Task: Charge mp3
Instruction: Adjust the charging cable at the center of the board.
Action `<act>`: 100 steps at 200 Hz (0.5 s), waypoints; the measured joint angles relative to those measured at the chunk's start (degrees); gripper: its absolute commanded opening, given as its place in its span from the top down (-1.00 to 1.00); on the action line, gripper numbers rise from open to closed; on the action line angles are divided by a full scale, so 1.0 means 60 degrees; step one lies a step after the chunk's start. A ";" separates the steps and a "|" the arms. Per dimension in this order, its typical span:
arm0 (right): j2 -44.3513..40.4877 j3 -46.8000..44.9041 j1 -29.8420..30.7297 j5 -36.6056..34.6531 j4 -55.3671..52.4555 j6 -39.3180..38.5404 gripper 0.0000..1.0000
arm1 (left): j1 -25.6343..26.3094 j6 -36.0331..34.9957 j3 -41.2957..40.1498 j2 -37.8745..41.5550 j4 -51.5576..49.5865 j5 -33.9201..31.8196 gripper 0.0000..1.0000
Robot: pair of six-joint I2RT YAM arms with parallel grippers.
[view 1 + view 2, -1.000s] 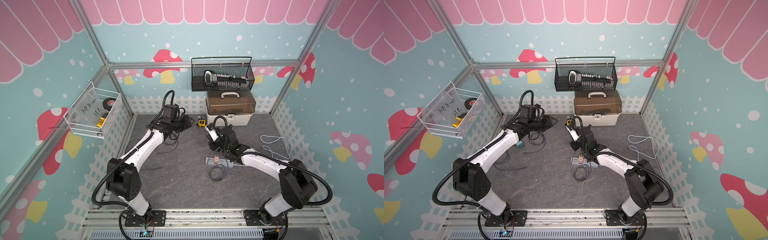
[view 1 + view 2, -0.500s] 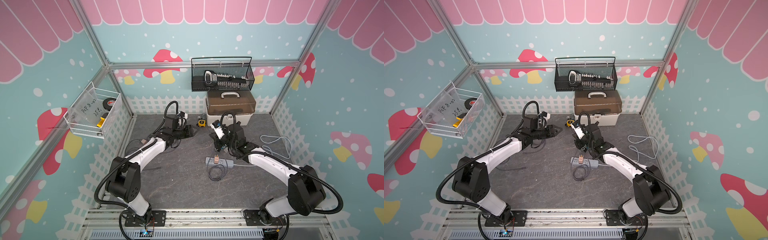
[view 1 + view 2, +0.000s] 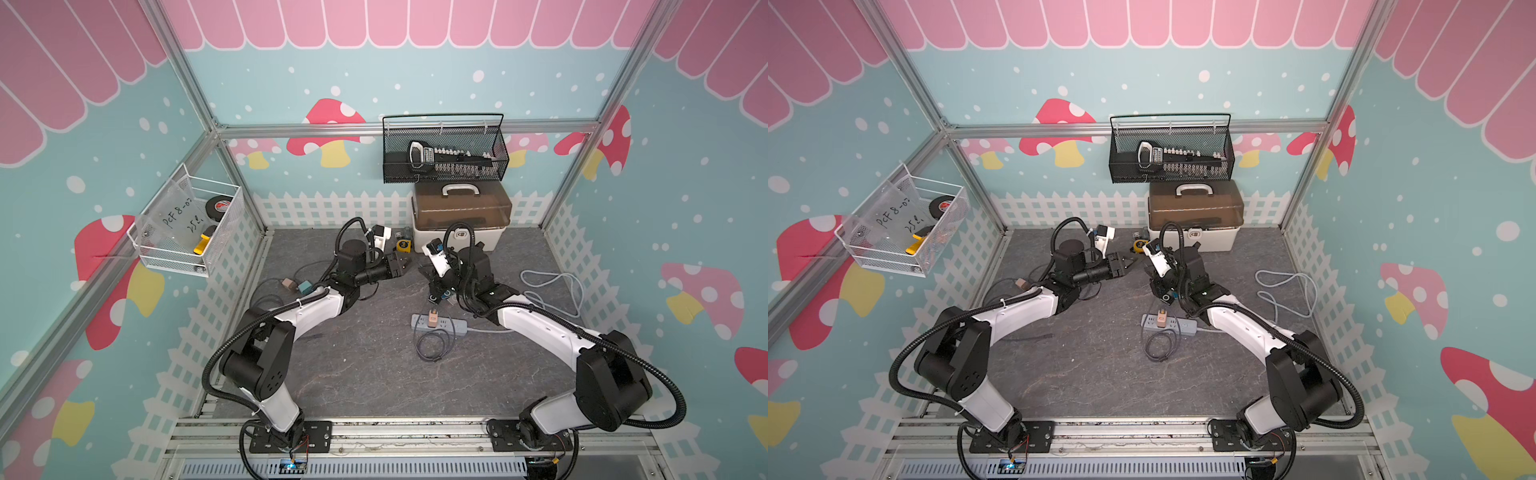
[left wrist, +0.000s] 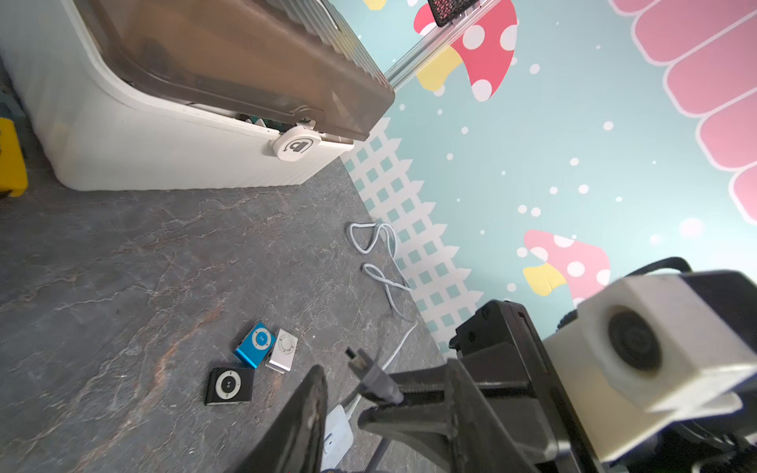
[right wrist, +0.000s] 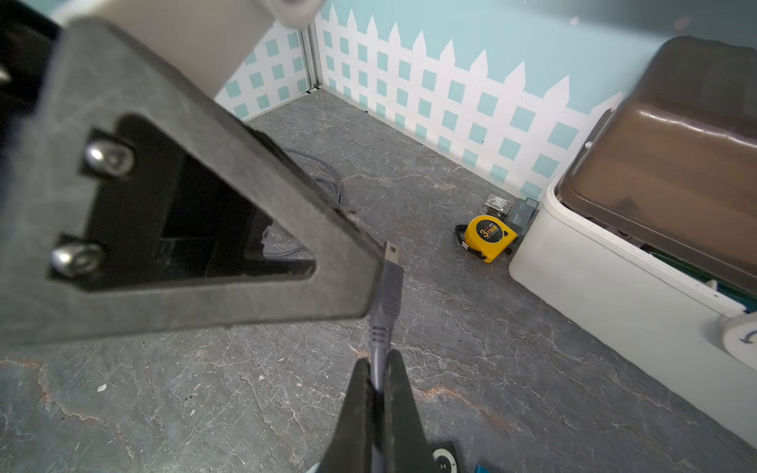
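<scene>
Three mp3 players lie side by side on the grey floor: a black one [image 4: 229,385], a blue one [image 4: 254,345] and a silver one [image 4: 282,350]. In both top views they sit under the right gripper [image 3: 424,273] [image 3: 1148,272]. The right gripper [image 5: 379,364] is shut on a grey charging cable, and its small plug [image 5: 389,282] [image 4: 370,374] sticks out past the fingertips. The left gripper [image 3: 408,262] [image 4: 385,366] faces it, open, its fingers [image 4: 303,417] on either side of the plug. The cable runs from a beige charger [image 3: 433,319] in the power strip [image 3: 453,326].
A white toolbox [image 3: 459,232] with a brown lid stands at the back, a yellow tape measure [image 3: 403,245] beside it. A white cable [image 3: 552,286] lies loose at the right. Spare adapters [image 3: 305,286] and cables lie at the left. A cable coil [image 3: 432,347] sits before the strip.
The right gripper has kept hold of the cable and hardly moved. The left gripper has swung right to meet it, its jaws narrowing a little.
</scene>
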State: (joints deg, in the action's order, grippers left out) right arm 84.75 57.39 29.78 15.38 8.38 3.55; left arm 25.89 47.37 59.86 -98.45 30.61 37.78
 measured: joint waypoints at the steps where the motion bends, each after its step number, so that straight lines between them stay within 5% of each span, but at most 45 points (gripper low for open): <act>1: 0.0000 0.0000 -0.0011 0.0007 0.0004 0.0007 1.00 | 0.0000 0.0040 -0.0025 -0.0029 0.0066 0.0007 0.12; 100: 0.0000 -0.0073 -0.0204 0.0452 0.0186 0.0499 1.00 | 0.0098 0.2226 -0.0437 -0.1246 0.3665 0.0069 0.20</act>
State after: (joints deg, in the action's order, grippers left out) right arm 84.75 56.95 28.56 18.09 9.50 6.55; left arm 26.48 60.73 57.23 -105.93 52.60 38.20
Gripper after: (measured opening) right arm 0.048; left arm 0.421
